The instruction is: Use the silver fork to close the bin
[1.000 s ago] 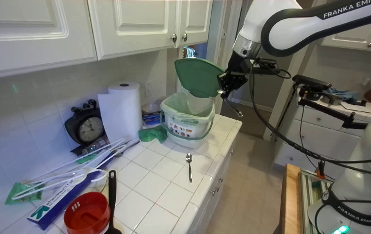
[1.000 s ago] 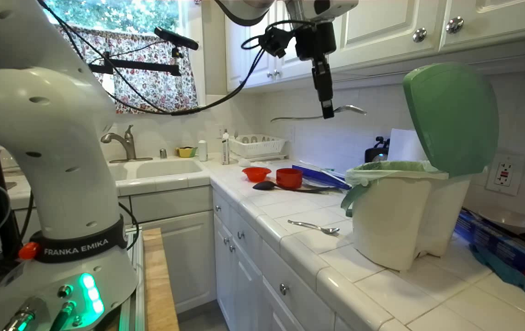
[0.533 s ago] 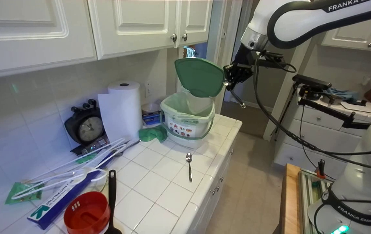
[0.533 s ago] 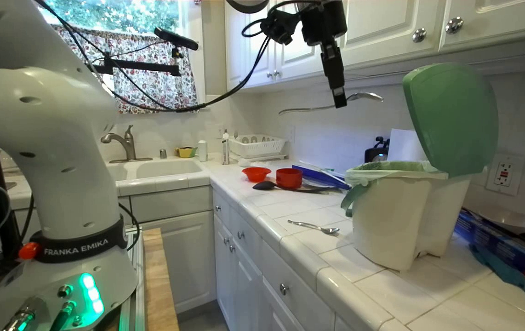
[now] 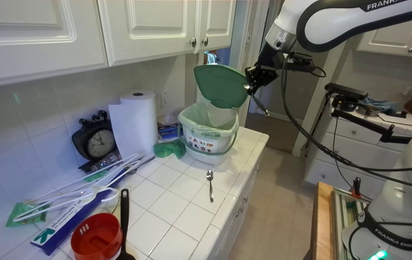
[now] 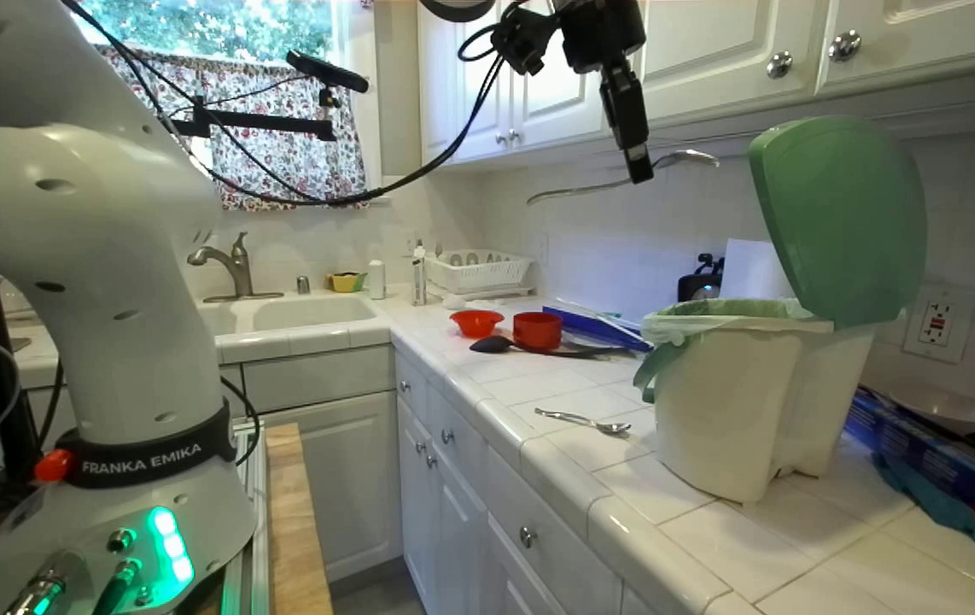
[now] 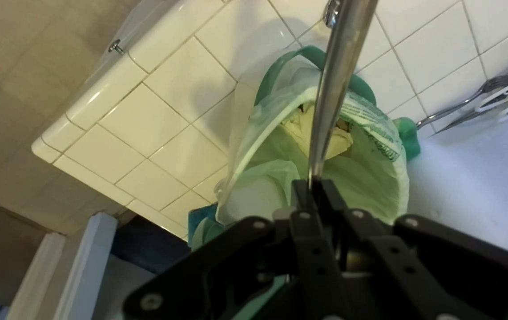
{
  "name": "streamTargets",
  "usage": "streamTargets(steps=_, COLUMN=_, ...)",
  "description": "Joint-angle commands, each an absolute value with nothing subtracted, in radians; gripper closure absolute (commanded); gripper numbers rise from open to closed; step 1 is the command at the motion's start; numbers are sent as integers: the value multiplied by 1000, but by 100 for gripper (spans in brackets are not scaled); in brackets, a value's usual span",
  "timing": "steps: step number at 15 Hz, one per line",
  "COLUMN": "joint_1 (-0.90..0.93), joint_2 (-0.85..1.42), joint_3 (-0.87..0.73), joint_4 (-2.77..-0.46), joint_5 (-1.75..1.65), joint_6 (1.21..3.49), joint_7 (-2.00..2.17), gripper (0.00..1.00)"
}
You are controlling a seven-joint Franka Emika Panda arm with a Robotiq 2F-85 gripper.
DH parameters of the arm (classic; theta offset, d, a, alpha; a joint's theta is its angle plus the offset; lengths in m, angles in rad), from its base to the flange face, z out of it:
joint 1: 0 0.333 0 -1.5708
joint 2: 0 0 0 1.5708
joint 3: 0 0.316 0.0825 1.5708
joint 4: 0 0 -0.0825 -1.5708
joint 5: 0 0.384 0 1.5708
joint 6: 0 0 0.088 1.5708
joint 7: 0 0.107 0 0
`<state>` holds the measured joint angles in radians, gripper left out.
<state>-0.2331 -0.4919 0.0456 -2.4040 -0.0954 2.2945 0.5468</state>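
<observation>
Inside the claw (image 7: 312,183), the fork (image 7: 333,89).

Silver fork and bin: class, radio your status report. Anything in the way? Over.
Gripper clamped on silver fork, aloft. Bin open, green lid raised. Spoon on counter, apparently not in the way.

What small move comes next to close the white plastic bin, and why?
Probably ease the gripper behind the open green plastic lid: the held slim silver metal utensil points toward it without touching, and pushing from behind would likely swing it shut.
</observation>
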Motion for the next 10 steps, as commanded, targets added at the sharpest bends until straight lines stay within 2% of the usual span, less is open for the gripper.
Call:
streamTargets(steps=1, joint_1=-241, joint_2=-505, joint_3=61, joint_4=-2391, joint_5=-138, joint_6=2343, joint_7=548, gripper=96)
streamTargets(steps=10, joint_1=-236, joint_2=-521, joint_3=22, joint_4=-2420, joint_5=-82, joint_6=2565, joint_7=531, gripper=96)
